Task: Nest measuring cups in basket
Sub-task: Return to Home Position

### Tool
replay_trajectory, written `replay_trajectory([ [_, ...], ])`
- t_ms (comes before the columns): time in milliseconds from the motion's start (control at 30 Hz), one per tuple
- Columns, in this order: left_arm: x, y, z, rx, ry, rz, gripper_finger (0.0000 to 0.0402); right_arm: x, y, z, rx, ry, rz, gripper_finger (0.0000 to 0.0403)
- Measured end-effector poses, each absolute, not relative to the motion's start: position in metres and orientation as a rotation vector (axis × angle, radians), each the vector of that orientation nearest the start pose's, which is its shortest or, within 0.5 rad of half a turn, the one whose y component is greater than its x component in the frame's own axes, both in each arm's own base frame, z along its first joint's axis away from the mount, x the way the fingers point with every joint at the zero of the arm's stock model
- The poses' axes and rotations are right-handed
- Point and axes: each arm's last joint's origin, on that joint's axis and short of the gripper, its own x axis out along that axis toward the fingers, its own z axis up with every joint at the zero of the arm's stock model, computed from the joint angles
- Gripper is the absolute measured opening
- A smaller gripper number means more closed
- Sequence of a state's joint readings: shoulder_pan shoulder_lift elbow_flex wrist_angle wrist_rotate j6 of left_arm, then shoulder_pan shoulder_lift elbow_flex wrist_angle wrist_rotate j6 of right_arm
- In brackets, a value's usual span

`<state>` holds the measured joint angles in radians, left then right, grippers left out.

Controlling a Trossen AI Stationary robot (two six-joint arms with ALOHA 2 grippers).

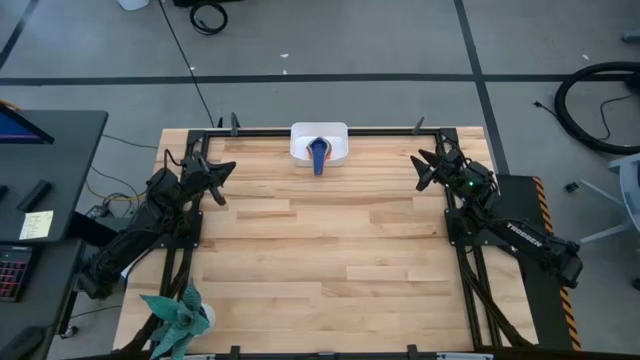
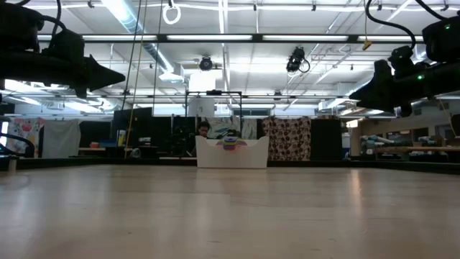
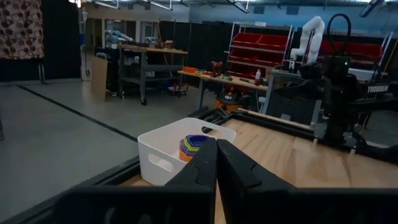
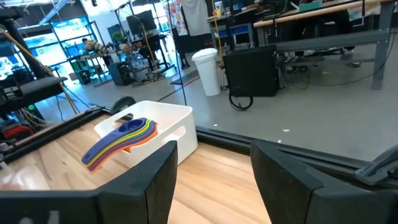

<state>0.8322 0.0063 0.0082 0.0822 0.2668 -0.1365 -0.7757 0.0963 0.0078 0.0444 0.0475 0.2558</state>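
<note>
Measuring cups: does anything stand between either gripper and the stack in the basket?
Nothing visible. The measuring cups sit nested in the basket; only bare table lies between it and the left gripper and right gripper.

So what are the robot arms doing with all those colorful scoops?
Right now neither arm is holding anything. The measuring cups sit stacked inside one another in the white basket at the far edge of the table, with their handles poking out over its rim. The left end effector is shut and empty on its side of the table. The right end effector is open and empty on the other side.
</note>
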Motion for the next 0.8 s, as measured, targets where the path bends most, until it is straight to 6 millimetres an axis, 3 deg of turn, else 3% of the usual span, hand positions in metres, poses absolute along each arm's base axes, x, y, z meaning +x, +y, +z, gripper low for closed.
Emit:
replay_trajectory([
  [800,0.0704,0.0659,0.1750,-0.089,-0.127,0.557,0.0009,0.0726,-0.0732,0.1631,0.260,-0.066,-0.824,0.0209],
])
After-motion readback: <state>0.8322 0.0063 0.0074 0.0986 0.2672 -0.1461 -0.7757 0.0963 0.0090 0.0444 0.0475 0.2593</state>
